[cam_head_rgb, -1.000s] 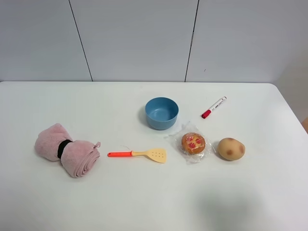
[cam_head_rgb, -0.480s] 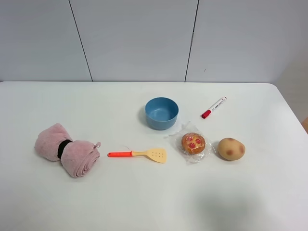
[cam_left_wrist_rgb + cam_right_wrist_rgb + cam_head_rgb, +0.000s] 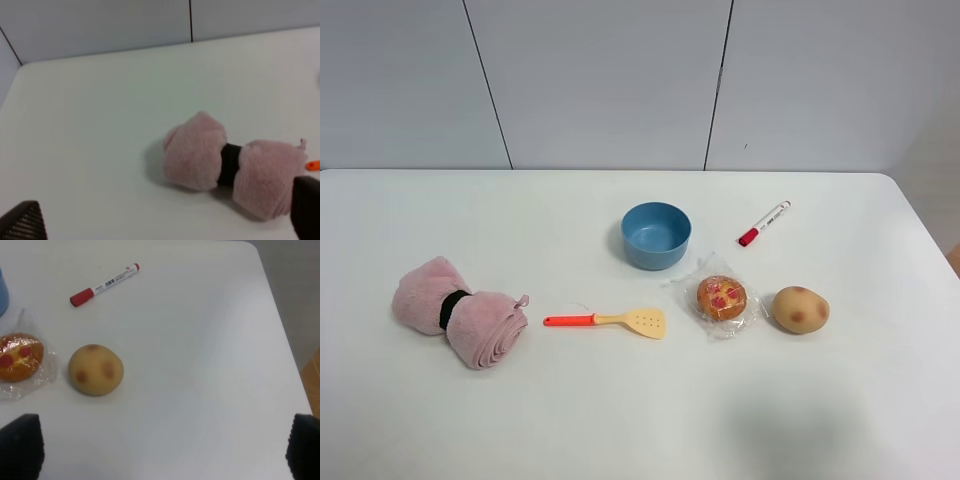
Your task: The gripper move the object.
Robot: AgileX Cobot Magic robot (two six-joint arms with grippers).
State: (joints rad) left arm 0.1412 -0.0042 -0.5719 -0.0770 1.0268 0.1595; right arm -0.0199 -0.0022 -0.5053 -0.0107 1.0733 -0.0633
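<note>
Cookie, round and orange-brown with red spots, sits sealed in clear crinkly plastic on the smooth white bench, just in front of the glossy blue bowl and beside the lumpy tan potato. A slotted yellow spatula with an orange handle lies to the left, a fluffy pink rolled towel bound by a black band further left, a red-capped marker behind. Left fingers show as dark tips at the wrist view's corners, spread wide above the towel. Right fingers likewise stand wide apart, over bare bench near the potato. Nothing has shifted since a second ago; every item lies where it did.
</note>
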